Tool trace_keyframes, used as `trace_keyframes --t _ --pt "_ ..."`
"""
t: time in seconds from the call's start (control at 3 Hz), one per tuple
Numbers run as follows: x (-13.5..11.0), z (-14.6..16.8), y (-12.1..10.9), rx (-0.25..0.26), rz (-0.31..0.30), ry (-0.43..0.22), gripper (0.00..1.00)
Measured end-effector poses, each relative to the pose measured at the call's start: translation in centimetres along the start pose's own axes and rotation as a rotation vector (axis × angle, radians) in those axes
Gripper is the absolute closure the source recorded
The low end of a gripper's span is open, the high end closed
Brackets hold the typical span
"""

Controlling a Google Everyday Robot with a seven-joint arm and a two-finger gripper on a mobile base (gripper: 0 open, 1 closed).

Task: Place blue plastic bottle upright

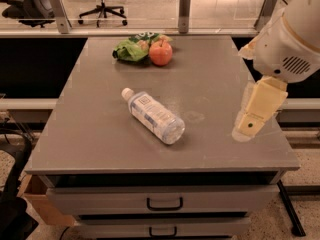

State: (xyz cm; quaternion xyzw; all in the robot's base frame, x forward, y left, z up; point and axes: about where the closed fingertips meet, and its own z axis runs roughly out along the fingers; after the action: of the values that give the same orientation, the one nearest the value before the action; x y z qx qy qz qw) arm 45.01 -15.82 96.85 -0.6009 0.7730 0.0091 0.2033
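Note:
The blue plastic bottle (152, 115) lies on its side in the middle of the grey table (100, 144). It is clear and ribbed with a white-and-blue label. Its white cap (126, 92) points to the back left and its base points to the front right. My gripper (250, 121) hangs over the table's right part, to the right of the bottle's base and apart from it. It holds nothing that I can see. The white arm housing (290, 39) is above it at the right edge.
A red apple (160, 53) and a green crumpled bag (131, 49) lie at the table's back centre. Drawers (165, 203) are under the table front. A cardboard box (37, 204) stands on the floor at the lower left. Office chairs (100, 4) stand behind a rail.

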Motion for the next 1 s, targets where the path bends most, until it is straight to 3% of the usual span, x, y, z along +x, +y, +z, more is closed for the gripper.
trace_keyframes --t 0.67,1.0 --pt "-7.6 5.3 1.2 -0.143 0.065 -0.033 0.00" --pt "-10.7 7.6 1.0 -0.172 0.135 0.017 0.00"
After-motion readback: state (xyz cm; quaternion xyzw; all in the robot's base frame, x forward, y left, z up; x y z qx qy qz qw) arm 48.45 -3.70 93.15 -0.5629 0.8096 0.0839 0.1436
